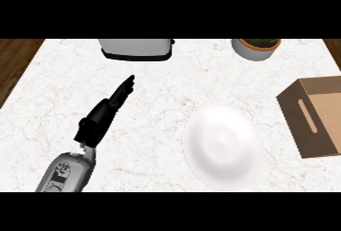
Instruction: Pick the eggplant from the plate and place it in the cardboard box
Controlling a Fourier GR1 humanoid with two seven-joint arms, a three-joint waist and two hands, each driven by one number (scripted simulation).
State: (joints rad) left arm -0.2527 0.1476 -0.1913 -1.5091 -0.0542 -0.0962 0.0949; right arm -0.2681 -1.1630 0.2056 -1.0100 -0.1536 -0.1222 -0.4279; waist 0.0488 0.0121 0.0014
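A white plate lies on the marble counter, right of centre, with nothing visible on it. No eggplant shows anywhere in the head view. The brown cardboard box stands at the right edge, a slot handle in its near side; its inside is partly visible. My left hand rests at the left of the counter, fingers straight and pointing up and to the right, holding nothing. It is well left of the plate. My right hand is out of sight.
A grey toaster stands at the back centre. A potted plant in a grey pot sits at the back right. Dark wooden floor shows past the counter's left and right edges.
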